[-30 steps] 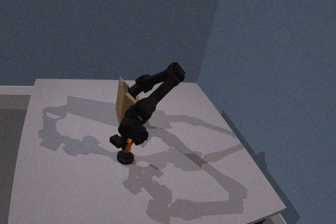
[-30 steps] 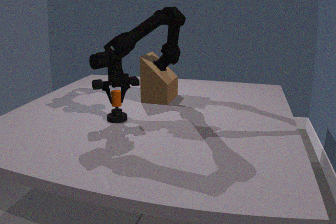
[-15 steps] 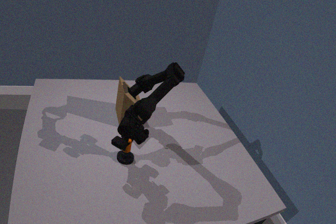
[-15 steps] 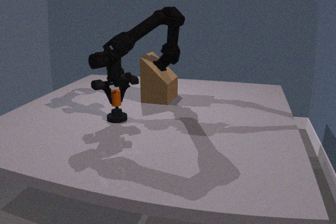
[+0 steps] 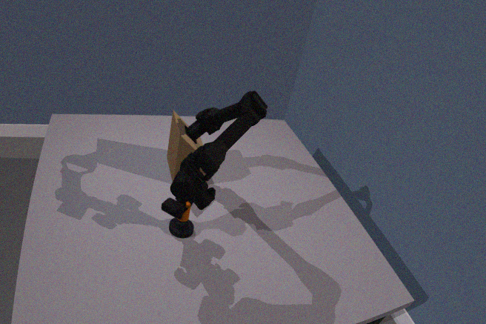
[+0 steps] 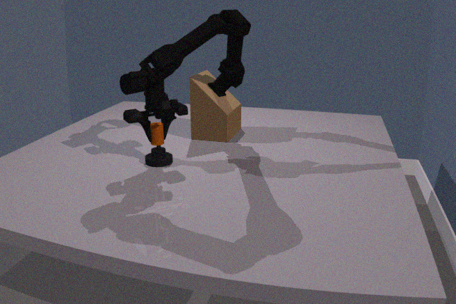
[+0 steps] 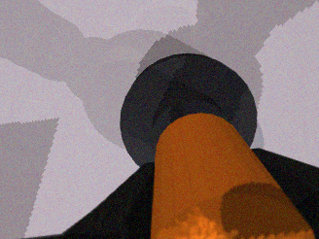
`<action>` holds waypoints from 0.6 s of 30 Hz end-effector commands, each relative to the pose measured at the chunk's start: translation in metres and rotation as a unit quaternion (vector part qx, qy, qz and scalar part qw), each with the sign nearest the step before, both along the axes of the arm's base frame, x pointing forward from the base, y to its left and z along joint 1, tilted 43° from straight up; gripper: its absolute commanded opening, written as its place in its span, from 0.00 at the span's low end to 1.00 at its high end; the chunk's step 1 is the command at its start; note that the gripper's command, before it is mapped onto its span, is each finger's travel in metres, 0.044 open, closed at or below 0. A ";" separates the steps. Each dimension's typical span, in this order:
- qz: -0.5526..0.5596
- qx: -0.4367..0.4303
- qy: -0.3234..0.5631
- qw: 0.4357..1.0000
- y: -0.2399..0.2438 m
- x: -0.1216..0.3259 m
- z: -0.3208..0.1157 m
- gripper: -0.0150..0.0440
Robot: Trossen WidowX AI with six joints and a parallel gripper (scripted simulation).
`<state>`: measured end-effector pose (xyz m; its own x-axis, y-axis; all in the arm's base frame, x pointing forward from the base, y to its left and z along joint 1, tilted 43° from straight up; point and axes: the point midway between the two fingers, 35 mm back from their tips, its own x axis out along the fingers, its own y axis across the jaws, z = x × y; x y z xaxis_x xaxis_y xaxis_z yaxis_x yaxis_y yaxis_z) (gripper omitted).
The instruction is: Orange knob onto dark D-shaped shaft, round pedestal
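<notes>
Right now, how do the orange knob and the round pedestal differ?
The orange knob is a tall, narrow cylinder; the round pedestal is dark, low and wider. The knob is gripped above the pedestal, which stands on the table. Both look round.

Wrist view: knob (image 5: 184, 214) (image 6: 157, 133) (image 7: 209, 165) cropped at 6 o'clock; its underside and hole hidden. Dark fingers cut off toward 7 and 5 o'clock. Shaft's flat side indiscernible. Top view: table (image 5: 98, 273) (image 6: 331, 219) cropped at 6 o'clock.
</notes>
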<state>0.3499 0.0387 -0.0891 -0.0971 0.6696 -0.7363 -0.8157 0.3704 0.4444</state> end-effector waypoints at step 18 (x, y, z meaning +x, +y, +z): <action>0.077 0.011 -0.075 0.994 0.000 -0.004 0.001 0.25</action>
<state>0.3457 0.0381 -0.0880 -0.0945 0.6700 -0.7363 -0.9155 0.2320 0.3286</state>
